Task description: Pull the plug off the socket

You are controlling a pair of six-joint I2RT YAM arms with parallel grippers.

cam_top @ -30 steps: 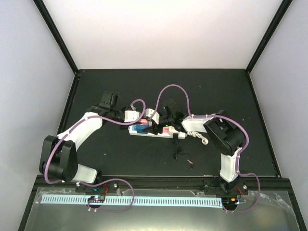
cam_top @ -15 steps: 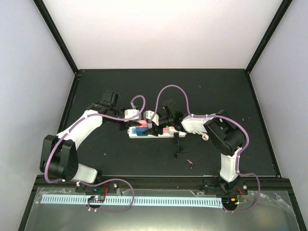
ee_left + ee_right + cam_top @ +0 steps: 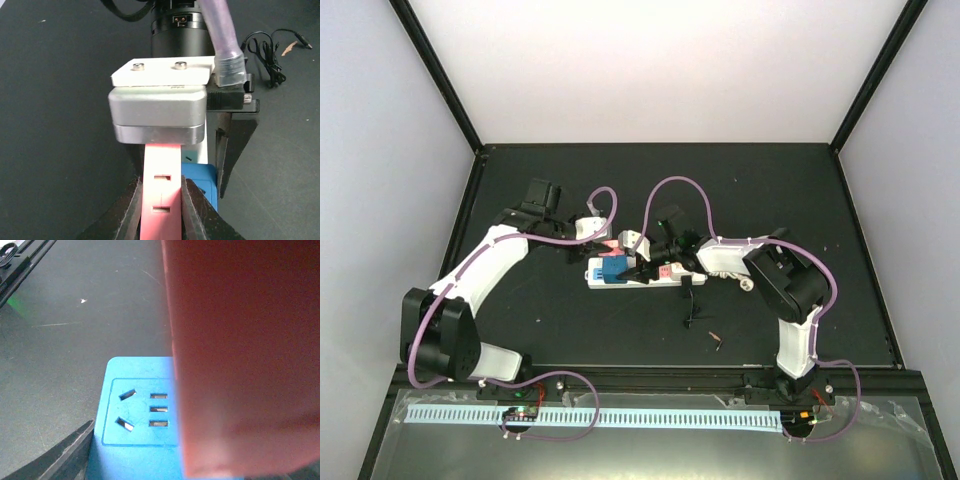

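Pink plug (image 3: 162, 165) clamped in left hand (image 3: 160, 205), above socket (image 3: 665, 273).

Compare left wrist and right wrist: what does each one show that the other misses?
Left wrist only: the left tool shut on the pink plug, the right arm's wrist just ahead, a loose black cable on the table. Right wrist only: the slotted face of the blue outlet, one black finger at bottom left. Both: the pink plug, the blue outlet, the dark table.

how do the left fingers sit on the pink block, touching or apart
Touching: the left wrist view shows both fingers pressed against the pink block on its sides, no gap.
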